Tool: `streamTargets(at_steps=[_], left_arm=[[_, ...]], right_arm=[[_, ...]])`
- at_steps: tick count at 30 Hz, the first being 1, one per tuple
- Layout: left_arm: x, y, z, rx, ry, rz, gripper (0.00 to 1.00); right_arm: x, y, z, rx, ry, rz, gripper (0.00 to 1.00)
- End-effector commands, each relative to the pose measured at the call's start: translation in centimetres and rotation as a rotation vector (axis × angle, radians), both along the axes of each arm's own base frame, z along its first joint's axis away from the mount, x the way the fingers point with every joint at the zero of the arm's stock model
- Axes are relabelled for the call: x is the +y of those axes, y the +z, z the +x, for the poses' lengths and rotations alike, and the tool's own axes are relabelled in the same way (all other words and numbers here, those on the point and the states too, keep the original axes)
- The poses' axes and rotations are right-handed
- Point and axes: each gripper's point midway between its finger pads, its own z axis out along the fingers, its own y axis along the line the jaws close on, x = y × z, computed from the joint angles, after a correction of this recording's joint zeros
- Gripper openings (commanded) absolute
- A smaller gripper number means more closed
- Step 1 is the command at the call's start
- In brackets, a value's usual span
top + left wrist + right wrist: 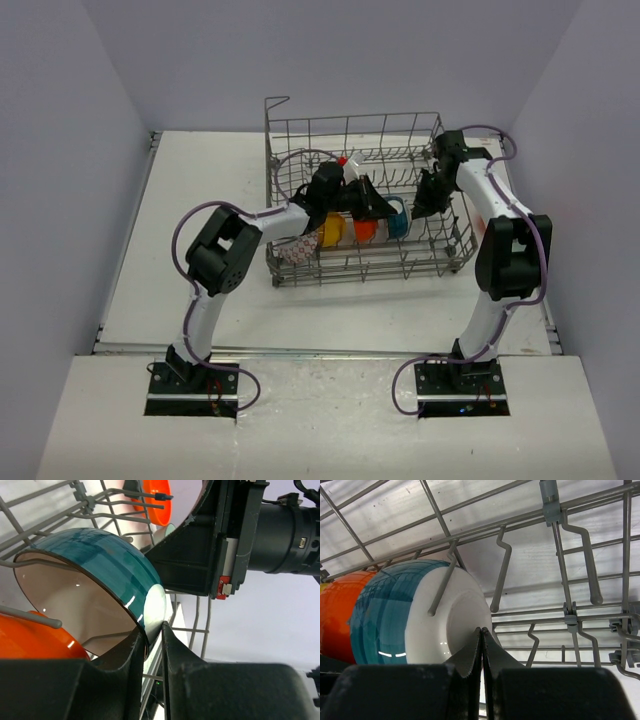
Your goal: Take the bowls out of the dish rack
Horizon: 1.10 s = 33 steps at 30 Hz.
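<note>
Closely, rack tines (441, 585) and orange bowl (335, 615) flank teal bowl (385, 615).

Bright even light, soft shadows; glare streaks on the teal bowl (380, 620), close foreground blurred.

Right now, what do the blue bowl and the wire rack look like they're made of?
The blue bowl is probably glazed ceramic: glossy teal outside with sharp light reflections, pale inside, white base. The rack is likely metal wire with a matte grey coating: thin bent rods with rounded tips, no shine.
</note>
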Motion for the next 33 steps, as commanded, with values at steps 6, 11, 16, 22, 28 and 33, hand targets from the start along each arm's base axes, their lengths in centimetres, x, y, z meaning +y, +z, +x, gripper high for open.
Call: streamTargets(at_steps=[6,11,16,22,28,33], left_arm=[[-1.4,3.6,-2.3,-0.177,-0.145,-0.267,0.0],[-1.1,3.7,-2.5,-0.21,-0.156,-0.286,0.0],[-0.5,4.7,-2.2,-0.242,-0.155,-0.291,0.0],[-0.8,7.0,-1.7,-0.305,-0.19,-0.272,0.0],[-0.2,9.6,-1.2,-0.366,-0.197,-0.281,0.0],[0.8,10.5,-0.6,-0.402,-0.185,-0.267,0.0]], right_arm=[[1.4,2.5,0.3,-0.062,0.036,0.076,0.0],[1.7,2.5,0.2,-0.065,0.039,0.081,0.0],[2.0,2.7,0.0,-0.068,0.044,0.078,0.0],[2.0,3.1,0.4,-0.073,0.038,0.082,0.0],[2.0,2.8,0.5,-0.066,0.024,0.082,0.0],[1.9,2.8,0.7,-0.067,0.011,0.077,0.0]])
